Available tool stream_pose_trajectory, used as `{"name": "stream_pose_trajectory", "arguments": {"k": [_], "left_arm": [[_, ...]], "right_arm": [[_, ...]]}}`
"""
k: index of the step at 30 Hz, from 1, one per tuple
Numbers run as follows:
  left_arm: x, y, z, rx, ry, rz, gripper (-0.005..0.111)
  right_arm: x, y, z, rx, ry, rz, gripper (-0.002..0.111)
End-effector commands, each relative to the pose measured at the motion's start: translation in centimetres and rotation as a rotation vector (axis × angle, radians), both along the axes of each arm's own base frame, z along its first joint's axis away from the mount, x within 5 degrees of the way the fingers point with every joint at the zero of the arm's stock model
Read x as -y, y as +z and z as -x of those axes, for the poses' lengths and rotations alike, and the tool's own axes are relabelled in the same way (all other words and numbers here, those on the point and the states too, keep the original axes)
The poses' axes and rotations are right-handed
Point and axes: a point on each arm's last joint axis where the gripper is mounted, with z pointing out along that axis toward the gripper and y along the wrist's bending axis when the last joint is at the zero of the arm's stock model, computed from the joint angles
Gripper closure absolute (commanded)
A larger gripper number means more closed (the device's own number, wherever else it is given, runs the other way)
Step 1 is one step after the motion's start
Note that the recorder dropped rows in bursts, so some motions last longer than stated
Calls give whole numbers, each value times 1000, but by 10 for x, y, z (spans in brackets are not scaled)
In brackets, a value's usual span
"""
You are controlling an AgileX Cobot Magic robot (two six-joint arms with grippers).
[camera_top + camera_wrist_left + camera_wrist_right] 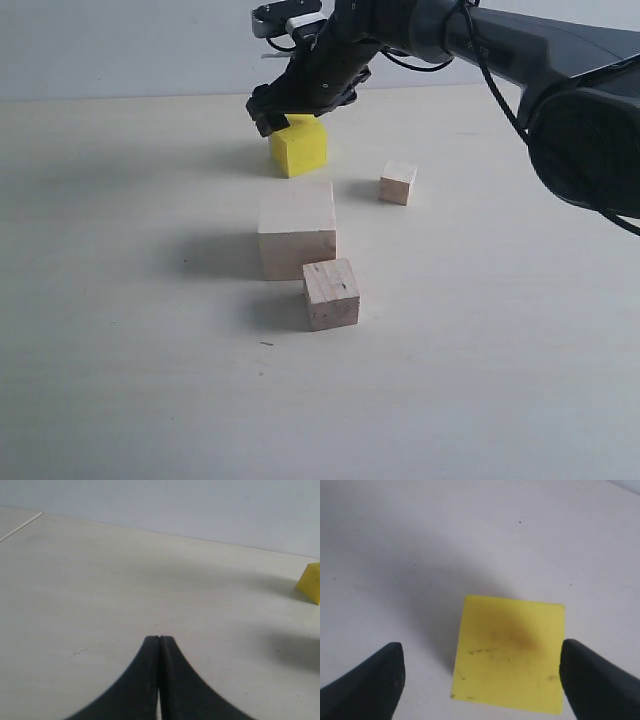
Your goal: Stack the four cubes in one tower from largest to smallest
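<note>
Cubes, four in all, are sitting singly on the pale worktop [120, 350], none resting on another. The right fingers [370, 680], black and carried on a dark arm [520, 50], are hanging at the top of the bright yellow medium cube [297, 145]. They are spread wide and gripping nothing. In the right wrist view the cube's scuffed top face is lying between them: one finger is standing just beside one edge, whether touching I cannot tell, and the other is standing clear of the opposite edge with bare worktop showing in the gap. The large pale wood cube [297, 228] is standing near the right fingers, on their camera side in the exterior view, apart from the yellow cube. The smaller speckled bare wood cube [331, 293] is sitting farther from those fingers, just in front of the large cube's corner; whether the two are touching is unclear. The tiny pale wood cube [398, 183] is standing alone, off to the side of the right fingers where the arm is coming in, apart from the others. The left fingers [145, 680] are pressed together with no gap and nothing between them, pointing low across bare worktop. Only a corner of the yellow cube is showing in the left wrist view, well away from them.
</note>
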Motion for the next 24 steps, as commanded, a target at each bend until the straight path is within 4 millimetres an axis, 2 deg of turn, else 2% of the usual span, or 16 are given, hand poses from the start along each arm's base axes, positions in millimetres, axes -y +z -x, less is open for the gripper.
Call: {"name": "stream_pose_trajectory", "arguments": {"k": [1, 19, 24], "left_arm": [[0, 0, 0, 9, -6, -2, 107], [0, 0, 0, 9, -6, -2, 107], [0, 0, 0, 9, -6, -2, 107]], "right_arm": [[0, 5, -2, 42, 7, 10, 28], [1, 3, 0, -3, -10, 10, 28], [4, -4, 0, -18, -22, 52, 28]]}}
